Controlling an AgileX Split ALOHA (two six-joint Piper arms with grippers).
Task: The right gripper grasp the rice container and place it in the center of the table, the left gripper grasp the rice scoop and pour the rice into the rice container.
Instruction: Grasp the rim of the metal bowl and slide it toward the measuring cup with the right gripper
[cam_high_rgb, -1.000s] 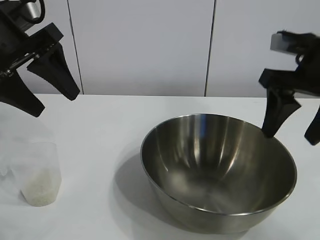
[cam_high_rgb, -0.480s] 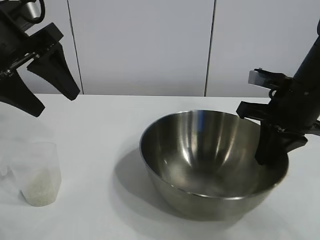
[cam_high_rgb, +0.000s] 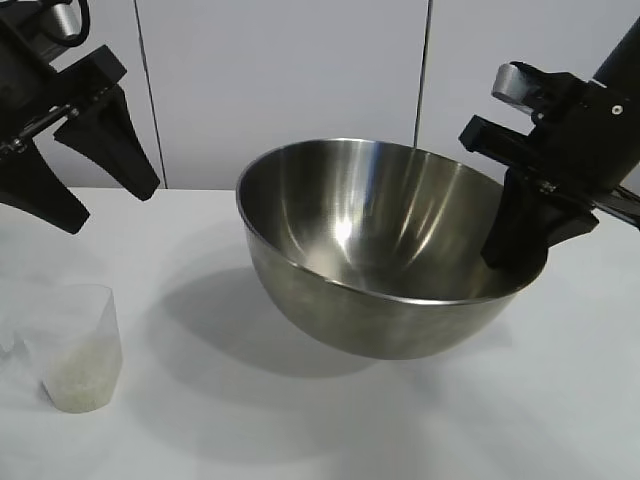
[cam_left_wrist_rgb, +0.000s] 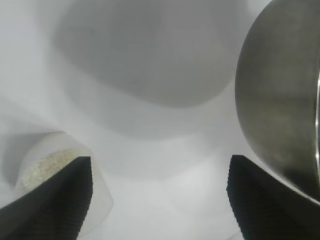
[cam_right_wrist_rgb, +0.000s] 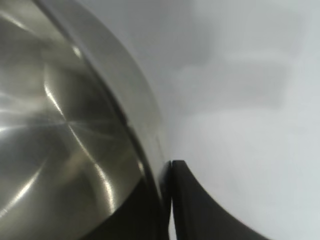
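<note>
The bowl (cam_high_rgb: 385, 250) hangs tilted above the table (cam_high_rgb: 200, 400), toward its right edge, its rim pinched in my right gripper (cam_high_rgb: 515, 250). I'd carry it level to centre, slowly. My left gripper (cam_high_rgb: 75, 170) waits open above the scoop (cam_high_rgb: 80, 350).

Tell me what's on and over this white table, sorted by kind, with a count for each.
Robot grippers: 2, the left gripper open above the plastic cup, the right gripper shut on the bowl's rim
Steel bowls: 1, the rice container, tilted
Clear plastic cups: 1, the rice scoop
Heaps of rice: 1, the rice inside the cup
Total: 5
</note>
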